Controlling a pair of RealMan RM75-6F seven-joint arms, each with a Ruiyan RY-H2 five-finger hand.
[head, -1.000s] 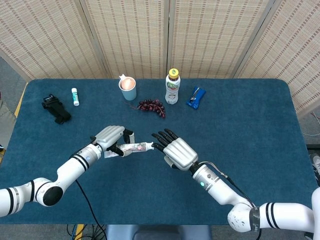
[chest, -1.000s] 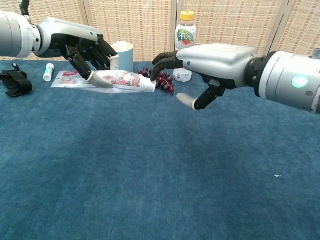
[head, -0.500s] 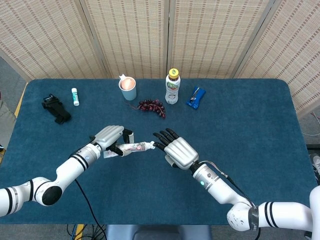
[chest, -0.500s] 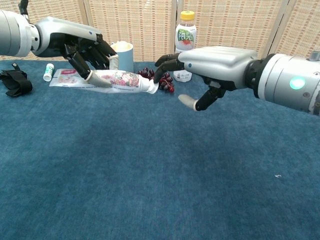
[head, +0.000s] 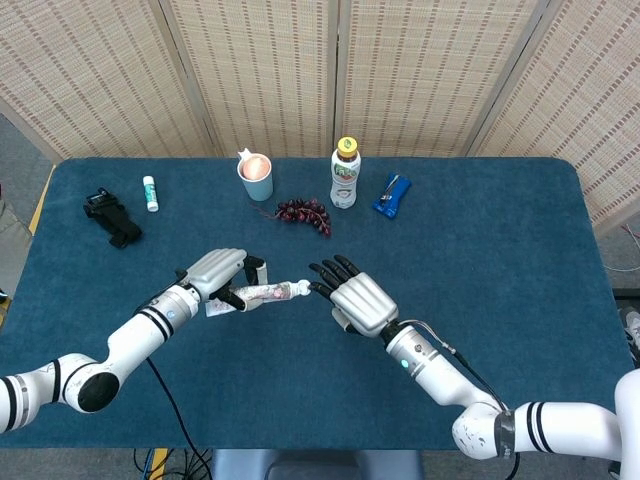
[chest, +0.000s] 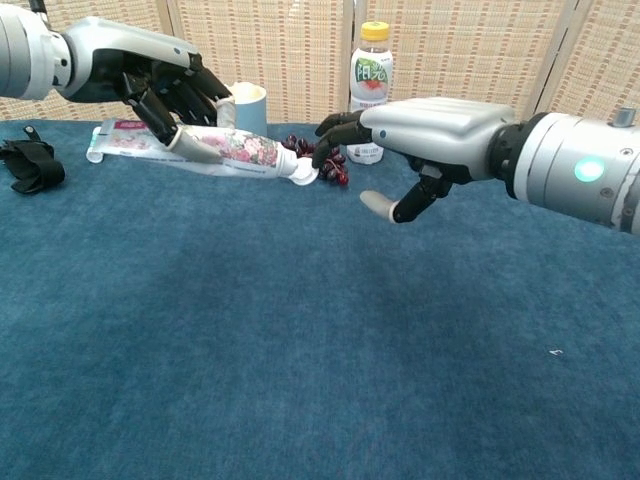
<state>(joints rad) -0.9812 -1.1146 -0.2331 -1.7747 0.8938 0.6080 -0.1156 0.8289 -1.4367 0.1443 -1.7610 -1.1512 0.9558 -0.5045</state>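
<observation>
Blue-clothed surface (head: 520, 260), mid-front: my left hand (head: 213, 272) grips the tube (head: 262, 294) aloft, my right hand (head: 356, 302) open, fingers (chest: 335, 130) at its cap. I judge flipping the cap open comes next.

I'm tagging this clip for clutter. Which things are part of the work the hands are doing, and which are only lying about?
In hand:
- tube, gripped by the left hand, cap end toward the right hand
- right hand, fingertips at the cap

Lying about:
- cup
- grapes
- drink bottle
- blue packet
- small white stick
- black strap
</observation>
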